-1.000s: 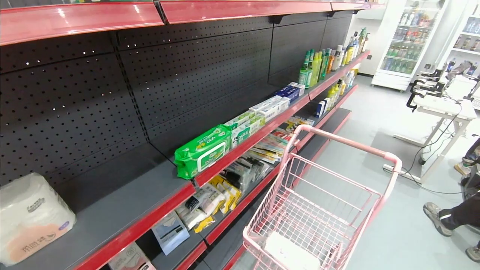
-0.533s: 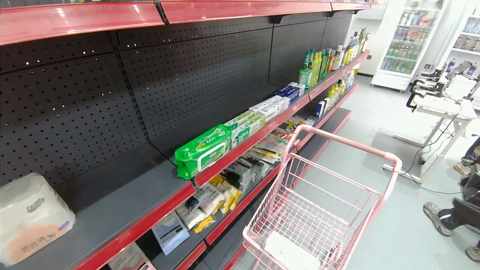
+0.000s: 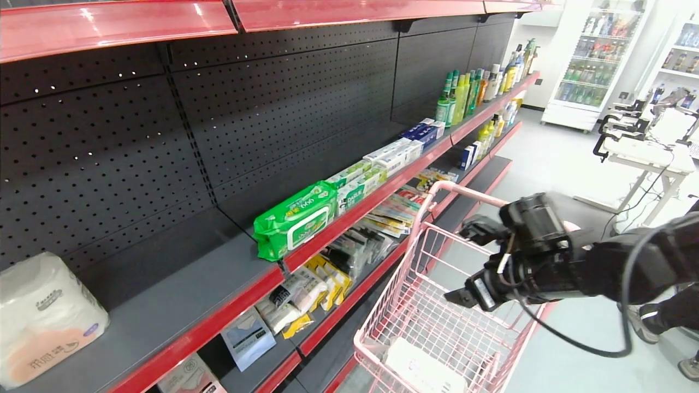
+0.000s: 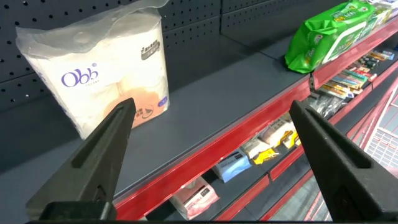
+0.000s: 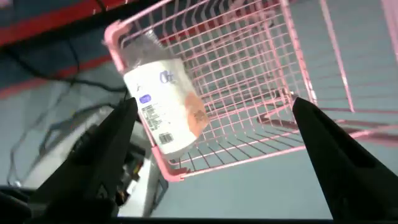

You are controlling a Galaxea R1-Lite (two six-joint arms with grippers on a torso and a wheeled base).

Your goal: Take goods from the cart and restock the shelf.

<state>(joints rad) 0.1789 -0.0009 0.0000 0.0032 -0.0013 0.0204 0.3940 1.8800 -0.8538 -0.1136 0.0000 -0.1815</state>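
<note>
Right gripper [image 3: 457,263], jaws apart and holding nothing, hangs above the pink cart [image 3: 461,192]. A white tissue pack [image 5: 165,112] lies in the cart's basket. Left gripper [image 4: 208,168], jaws also wide apart, hovers before the grey shelf [image 4: 217,106], near a toilet-paper pack [image 4: 106,68] standing there, with a green wipes pack [image 4: 336,28] farther along.

tissue pack [image 3: 43,316] cut off, right hand [image 3: 463,262] blurred
</note>
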